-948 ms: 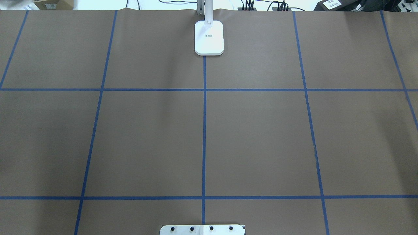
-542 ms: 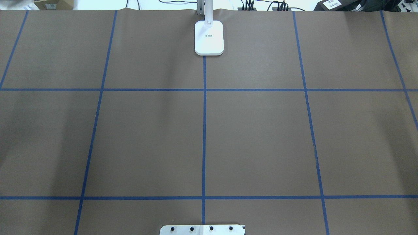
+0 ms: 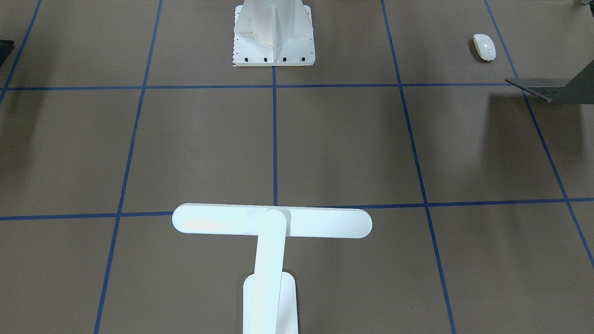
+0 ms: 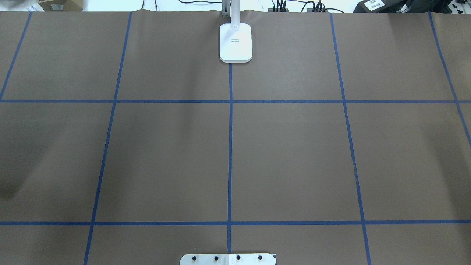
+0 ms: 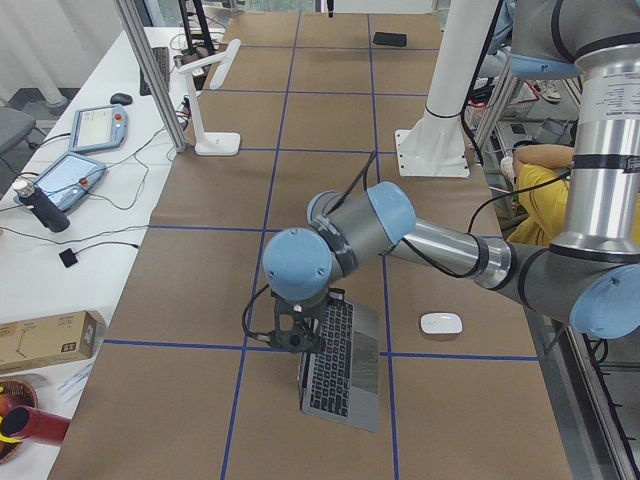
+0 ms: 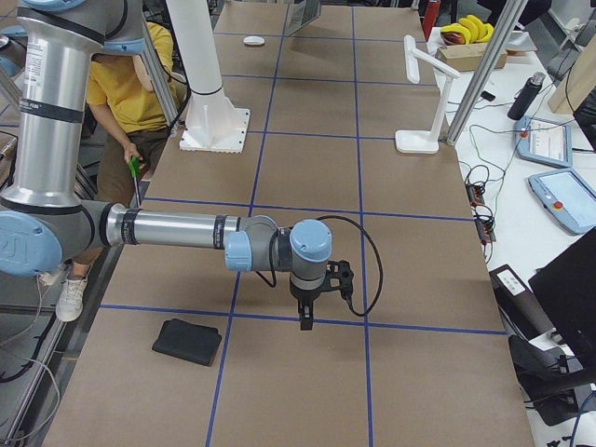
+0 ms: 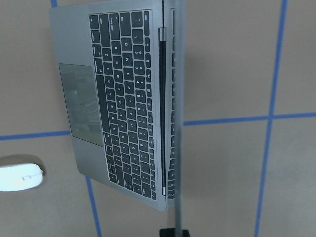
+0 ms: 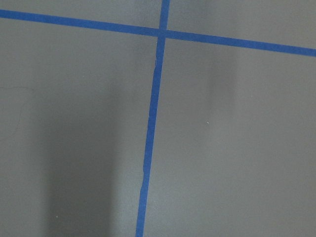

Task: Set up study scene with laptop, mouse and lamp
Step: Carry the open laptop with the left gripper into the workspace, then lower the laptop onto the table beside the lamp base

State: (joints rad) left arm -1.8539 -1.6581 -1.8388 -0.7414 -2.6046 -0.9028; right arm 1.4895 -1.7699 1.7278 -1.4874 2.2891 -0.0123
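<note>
1. only a shadow [image 4: 18, 176] has moved. at 8 o'clock in the overhead view it has grown darker and reached lower since the earlier frames. the lamp [image 4: 236, 42] keeps its place at 12 o'clock, where the centre tape line ends at its base.
2. the table [image 4: 294, 154] wears brown paper, cut into large cells by blue tape lines [image 4: 230, 147]. a white pedestal [image 3: 274, 32] is bolted at its robot-side edge. a white bench [image 5: 60, 260] with tablets and cables runs along the far side, and a person in yellow [image 6: 130, 84] is off the table behind the pedestal.
3. the left pincer [image 5: 297, 338] is pinching the laptop [image 7: 118, 98] by the top edge of its raised lid, with the keyboard deck open below. the mouse [image 7: 17, 177] lies at 8 o'clock from the laptop in the left wrist view, near but apart.
4. the right pincer [image 6: 305, 321] hangs point-down over a tape crossing. it is spread wide. a black pad [image 6: 188, 342] lies at 8 o'clock from it, apart.
5. broad cells of paper lie open between the lamp and the pedestal. the laptop hangs in the air over the table's left end, inside its edges.
</note>
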